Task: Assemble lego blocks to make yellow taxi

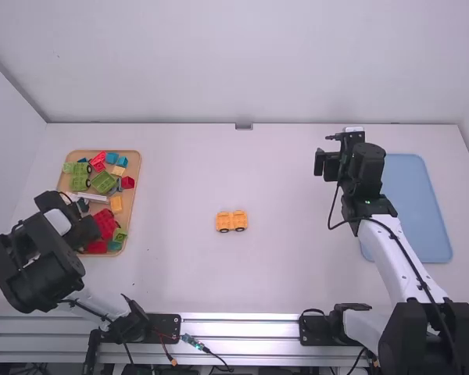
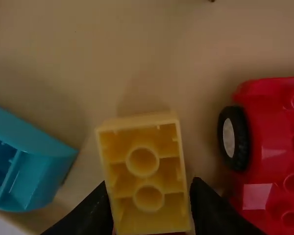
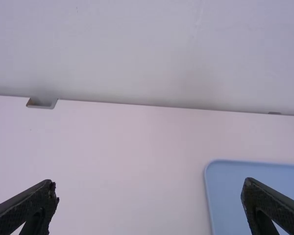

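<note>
Under the left arm point(image 1: 33, 262), the tray point(image 1: 139, 176) is partly hidden.

wooden tray point(image 1: 138, 187): 1 | blue tray point(image 1: 418, 207): 1 | orange car point(image 1: 231, 219): 1 | tray blocks point(image 1: 103, 183): over ten | arms point(image 1: 391, 254): 2

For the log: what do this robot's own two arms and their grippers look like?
The left arm and right arm combine white links with bulky black joints. A thin black cable loops out from the right arm's upper joints, then runs along its long white link. The left gripper and right gripper are black, each with two fingers that taper toward their tips.
</note>
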You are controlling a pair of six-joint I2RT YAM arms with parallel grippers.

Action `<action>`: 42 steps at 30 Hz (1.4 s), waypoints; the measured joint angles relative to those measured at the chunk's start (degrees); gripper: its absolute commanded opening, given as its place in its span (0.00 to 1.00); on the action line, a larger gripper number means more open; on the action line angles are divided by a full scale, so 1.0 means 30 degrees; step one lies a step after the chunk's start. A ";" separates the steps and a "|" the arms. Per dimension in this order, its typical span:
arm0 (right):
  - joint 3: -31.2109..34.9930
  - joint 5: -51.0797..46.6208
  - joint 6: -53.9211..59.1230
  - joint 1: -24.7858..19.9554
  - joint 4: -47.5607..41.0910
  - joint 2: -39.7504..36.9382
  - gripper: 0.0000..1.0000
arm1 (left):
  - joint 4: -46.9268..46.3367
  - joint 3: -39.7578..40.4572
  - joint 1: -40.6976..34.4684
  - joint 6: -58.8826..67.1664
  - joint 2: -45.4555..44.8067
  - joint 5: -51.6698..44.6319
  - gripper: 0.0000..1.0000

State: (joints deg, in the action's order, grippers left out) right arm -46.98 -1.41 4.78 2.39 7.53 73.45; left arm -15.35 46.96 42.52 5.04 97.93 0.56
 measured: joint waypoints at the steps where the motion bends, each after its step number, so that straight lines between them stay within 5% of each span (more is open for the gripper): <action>1: 0.0000 0.0029 -0.0007 0.0000 0.0007 0.0000 0.99 | -0.0015 0.0000 0.0007 0.0015 0.0000 -0.0051 0.39; 14: 0.0000 0.0007 0.0015 0.0000 0.0000 0.0000 0.99 | 0.1188 -0.0073 0.0000 -0.0226 0.0000 -0.0189 0.39; 33: 0.0000 0.0044 -0.0022 0.0000 0.0007 0.0000 0.99 | 0.1173 -0.0350 0.0000 -0.0699 0.0000 -0.0189 0.24; 37: 0.0000 0.0000 -0.0007 0.0000 0.0000 0.0000 0.99 | -0.0204 0.0437 -0.0036 -0.1253 0.0000 -0.0197 0.05; 42: 0.0000 0.0066 0.0036 0.0000 0.0000 0.0000 0.99 | -0.1610 0.2259 -0.0029 -0.1829 0.0000 -0.0896 0.02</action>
State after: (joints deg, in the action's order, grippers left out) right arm -46.98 -1.21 4.89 2.39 7.53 73.45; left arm -20.18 53.74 42.44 -0.45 97.93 -2.13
